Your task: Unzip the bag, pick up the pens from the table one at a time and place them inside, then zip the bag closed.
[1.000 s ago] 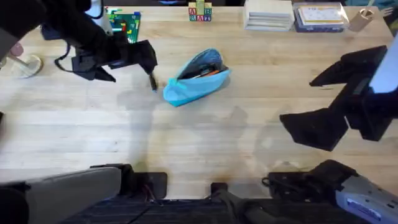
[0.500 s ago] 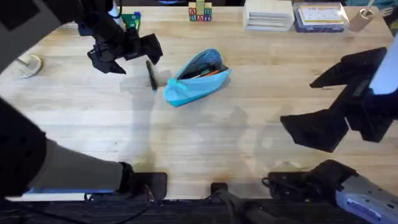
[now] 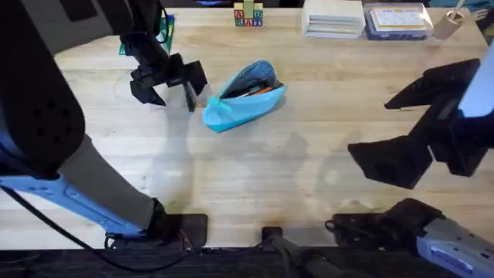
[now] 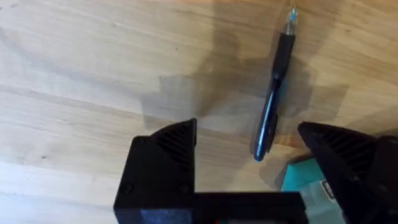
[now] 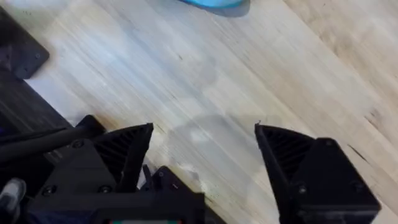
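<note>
Left gripper (image 4: 249,140) spread above the black pen (image 4: 273,93); pen's long axis runs away from the fingers, beside the bag (image 3: 243,99). Right gripper (image 5: 202,146) spread, well apart.

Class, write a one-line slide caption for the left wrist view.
Open left gripper hovers above a dark pen lying on the wooden table.

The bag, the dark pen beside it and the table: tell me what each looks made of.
The bag: soft light blue fabric, matte, judging by its slumped, creased shape. The dark pen: probably plastic, a glossy dark barrel with a highlight along it and a clear tip. The table: light wood planks with visible grain and a dull sheen, though a laminate cannot be ruled out.
</note>
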`<state>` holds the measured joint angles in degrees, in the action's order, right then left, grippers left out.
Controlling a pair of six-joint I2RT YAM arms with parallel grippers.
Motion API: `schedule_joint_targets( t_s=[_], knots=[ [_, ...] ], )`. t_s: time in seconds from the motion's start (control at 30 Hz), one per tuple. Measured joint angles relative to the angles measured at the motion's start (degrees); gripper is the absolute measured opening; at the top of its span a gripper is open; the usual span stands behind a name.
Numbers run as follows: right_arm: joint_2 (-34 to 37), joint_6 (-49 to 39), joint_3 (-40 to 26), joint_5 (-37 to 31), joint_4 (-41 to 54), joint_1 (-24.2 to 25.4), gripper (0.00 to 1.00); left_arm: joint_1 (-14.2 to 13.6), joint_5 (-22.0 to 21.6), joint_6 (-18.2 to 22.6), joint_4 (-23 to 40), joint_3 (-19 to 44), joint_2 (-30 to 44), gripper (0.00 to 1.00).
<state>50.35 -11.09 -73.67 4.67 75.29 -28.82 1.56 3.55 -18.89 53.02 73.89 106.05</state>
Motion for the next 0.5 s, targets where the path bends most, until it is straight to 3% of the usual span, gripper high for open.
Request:
schedule_joint_targets(
  t_s=[0.3, 0.5],
  knots=[
    [0.00, 0.00, 0.00, 0.00, -0.01, 0.00, 0.996, -0.62, -2.82, -3.45, -1.88, 0.00, 0.40, 0.995],
    [0.02, 0.00, 0.00, 0.00, 0.00, 0.00, 0.997, -4.05, -6.43, -4.98, -3.01, 0.00, 0.40, 0.995]
  ],
)
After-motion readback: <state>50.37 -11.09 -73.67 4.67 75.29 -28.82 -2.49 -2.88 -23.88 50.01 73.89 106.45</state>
